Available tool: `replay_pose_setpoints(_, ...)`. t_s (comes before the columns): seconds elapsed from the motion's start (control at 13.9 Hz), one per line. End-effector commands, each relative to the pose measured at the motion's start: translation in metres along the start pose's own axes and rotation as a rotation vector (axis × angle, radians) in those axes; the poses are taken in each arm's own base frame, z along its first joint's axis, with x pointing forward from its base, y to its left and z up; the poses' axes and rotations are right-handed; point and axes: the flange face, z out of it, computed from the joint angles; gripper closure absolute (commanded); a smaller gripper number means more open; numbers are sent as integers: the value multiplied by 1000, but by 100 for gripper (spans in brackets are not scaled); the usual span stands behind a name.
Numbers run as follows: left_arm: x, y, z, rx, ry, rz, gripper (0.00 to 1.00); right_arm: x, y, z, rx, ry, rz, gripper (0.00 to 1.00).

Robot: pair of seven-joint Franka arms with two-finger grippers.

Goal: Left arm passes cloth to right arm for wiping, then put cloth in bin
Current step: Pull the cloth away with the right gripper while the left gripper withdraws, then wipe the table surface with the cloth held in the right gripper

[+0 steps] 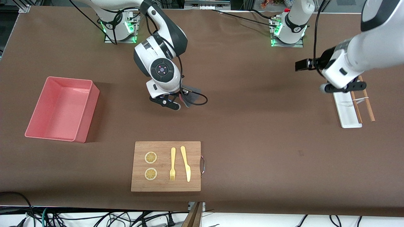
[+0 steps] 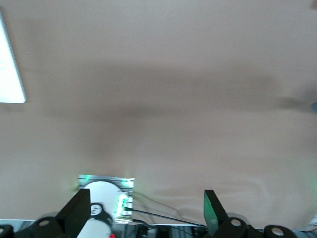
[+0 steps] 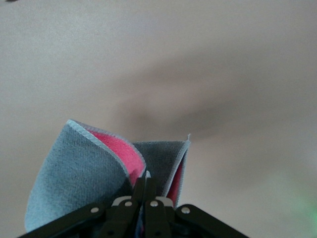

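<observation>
The cloth (image 1: 190, 94) is grey with a pink inner side. It is pinched in my right gripper (image 1: 180, 104), which is low over the middle of the table. In the right wrist view the cloth (image 3: 79, 173) folds out from the shut jaws of the right gripper (image 3: 147, 181). The cloth hangs clear of the table. The salmon-pink bin (image 1: 89, 107) stands empty toward the right arm's end. My left gripper (image 1: 345, 90) is open and empty high over the table, beside the white tray; its jaws stand wide apart in the left wrist view (image 2: 146, 210).
A wooden cutting board (image 1: 165, 186) with two lemon slices, a yellow fork and a knife lies nearer the front camera than the cloth. A white tray (image 1: 347, 116) with two brown sticks (image 1: 368, 108) lies at the left arm's end; its corner shows in the left wrist view (image 2: 7, 74).
</observation>
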Motion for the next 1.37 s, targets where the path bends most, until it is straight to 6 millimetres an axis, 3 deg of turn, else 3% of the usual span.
replay_pose_setpoints(0.0,-40,-36,17,70,77,72,0,-8,-23,23,10,16,-29,100)
replay_pose_setpoints(0.14,-30,-68,10,108,142,110,0,-9,-35,36,51,35,50,100)
replay_pose_setpoints(0.43,18,-121,-17,161,287,355,0,-5,-46,44,150,-20,126,100)
replay_pose_setpoints(0.65,22,-121,-32,155,311,387,0,4,-40,65,108,-30,132,100)
replay_pose_setpoints(0.79,19,-119,-29,119,286,371,0,14,-34,83,82,-37,125,100)
replay_pose_setpoints(1.01,16,-114,-25,0,274,127,0,32,-22,106,13,-3,109,100)
replay_pose_setpoints(1.3,17,-103,-21,48,277,83,0,61,10,106,-51,-30,17,100)
